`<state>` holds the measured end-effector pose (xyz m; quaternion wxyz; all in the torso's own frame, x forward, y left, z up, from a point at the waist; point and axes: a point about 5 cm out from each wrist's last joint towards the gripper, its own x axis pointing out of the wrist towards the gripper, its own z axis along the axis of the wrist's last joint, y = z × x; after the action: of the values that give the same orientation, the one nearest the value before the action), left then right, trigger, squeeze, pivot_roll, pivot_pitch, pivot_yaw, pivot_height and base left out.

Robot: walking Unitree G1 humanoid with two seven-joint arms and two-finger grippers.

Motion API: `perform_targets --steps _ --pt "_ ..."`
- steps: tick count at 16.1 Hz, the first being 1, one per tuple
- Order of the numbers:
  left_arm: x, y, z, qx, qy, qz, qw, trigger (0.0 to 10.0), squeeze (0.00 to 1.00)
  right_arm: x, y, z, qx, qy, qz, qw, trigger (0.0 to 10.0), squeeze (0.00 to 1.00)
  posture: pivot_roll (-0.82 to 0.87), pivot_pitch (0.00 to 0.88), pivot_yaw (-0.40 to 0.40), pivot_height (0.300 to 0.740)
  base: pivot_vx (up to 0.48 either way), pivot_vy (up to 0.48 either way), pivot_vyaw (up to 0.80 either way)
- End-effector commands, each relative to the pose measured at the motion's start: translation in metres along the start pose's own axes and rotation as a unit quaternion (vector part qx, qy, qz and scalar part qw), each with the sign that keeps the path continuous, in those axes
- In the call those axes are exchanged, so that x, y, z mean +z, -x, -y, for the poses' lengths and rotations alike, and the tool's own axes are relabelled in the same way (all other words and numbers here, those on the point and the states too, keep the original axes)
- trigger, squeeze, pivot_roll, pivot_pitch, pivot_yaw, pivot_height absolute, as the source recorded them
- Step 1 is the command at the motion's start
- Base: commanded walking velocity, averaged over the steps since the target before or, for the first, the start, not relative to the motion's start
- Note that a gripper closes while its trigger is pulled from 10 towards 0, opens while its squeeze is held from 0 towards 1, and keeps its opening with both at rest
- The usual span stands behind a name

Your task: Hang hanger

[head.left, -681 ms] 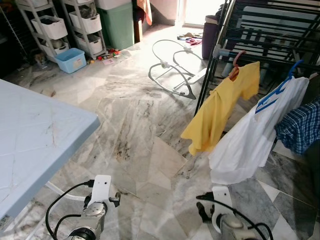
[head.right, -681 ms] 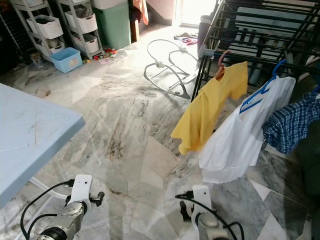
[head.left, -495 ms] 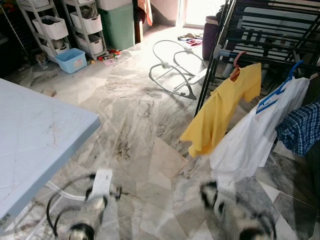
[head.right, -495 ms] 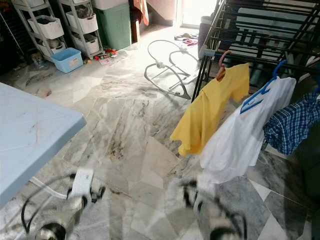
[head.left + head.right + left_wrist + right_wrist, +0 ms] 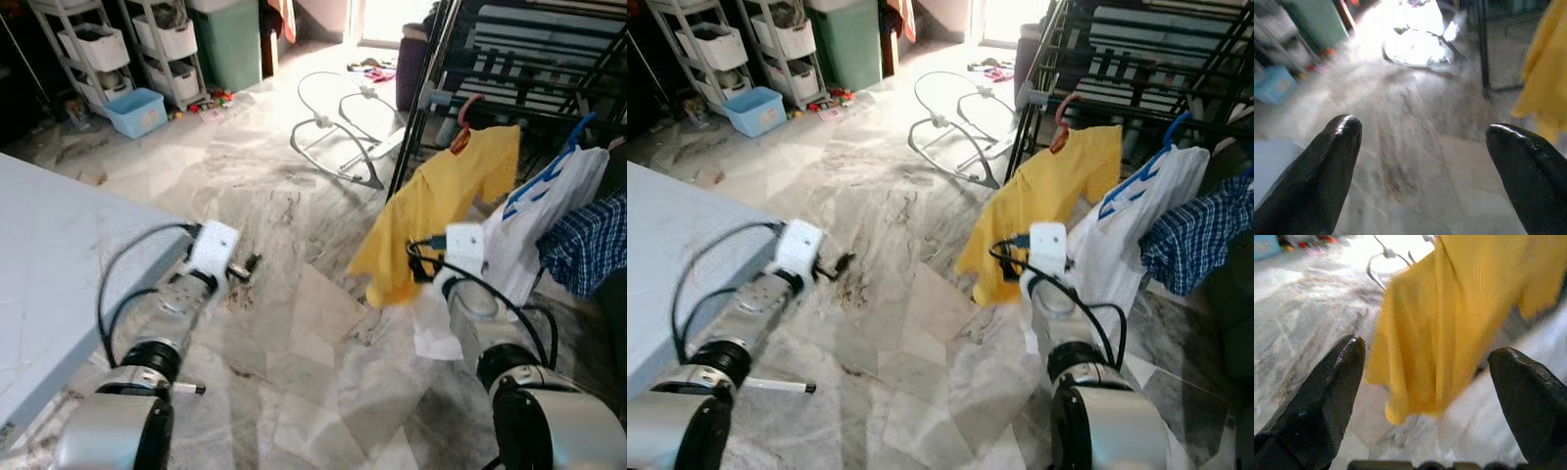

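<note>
Hangers already sit on the drying rack (image 5: 509, 69): the yellow shirt's pink hanger (image 5: 464, 116) included. Both our left gripper (image 5: 1422, 147) and right gripper (image 5: 1425, 377) gape, holding nothing, so we approach.

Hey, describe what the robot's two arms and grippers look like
Both arms are silver metal cylinders with black joint rings. Each wrist carries a white box-shaped camera housing, with black cables looping from it along the forearm. The left gripper and right gripper each have two long, glossy black fingers with rounded tips.
</note>
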<state>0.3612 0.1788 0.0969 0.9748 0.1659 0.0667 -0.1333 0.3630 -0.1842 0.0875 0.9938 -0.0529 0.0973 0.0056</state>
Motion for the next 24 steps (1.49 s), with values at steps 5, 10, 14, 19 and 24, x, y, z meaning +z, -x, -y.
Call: perform_targets --steps 5,10,14,19,24 --pt "-0.01 0.047 -0.001 0.028 -0.009 0.09 0.995 10.0 0.0 0.004 0.018 -0.018 0.092 -0.012 0.087 0.992 10.0 0.0 -0.14 0.0 0.021 0.74 0.0 0.0 0.0" --pt "-0.027 0.086 0.024 0.085 0.088 0.08 0.989 10.0 0.0 -0.021 0.063 -0.001 0.002 -0.033 0.098 0.995 10.0 0.0 -0.14 0.0 0.012 0.74 0.0 0.0 0.0" --pt "-0.007 0.079 0.035 0.043 0.107 0.099 0.988 10.0 0.0 -0.011 0.071 -0.018 0.011 -0.03 0.106 0.994 10.0 0.0 -0.17 0.0 0.031 0.74 0.0 0.0 0.0" --pt "0.0 0.074 0.036 0.009 0.112 0.098 0.989 10.0 0.0 0.001 0.068 -0.019 -0.003 -0.036 0.113 0.993 10.0 0.0 -0.18 0.0 0.038 0.74 0.176 0.0 -0.74" --pt "-0.002 0.073 0.04 -0.002 0.12 0.092 0.989 10.0 0.0 0.002 0.065 -0.026 0.001 -0.034 0.105 0.994 10.0 0.0 -0.17 0.0 0.027 0.74 0.34 0.0 -0.08"
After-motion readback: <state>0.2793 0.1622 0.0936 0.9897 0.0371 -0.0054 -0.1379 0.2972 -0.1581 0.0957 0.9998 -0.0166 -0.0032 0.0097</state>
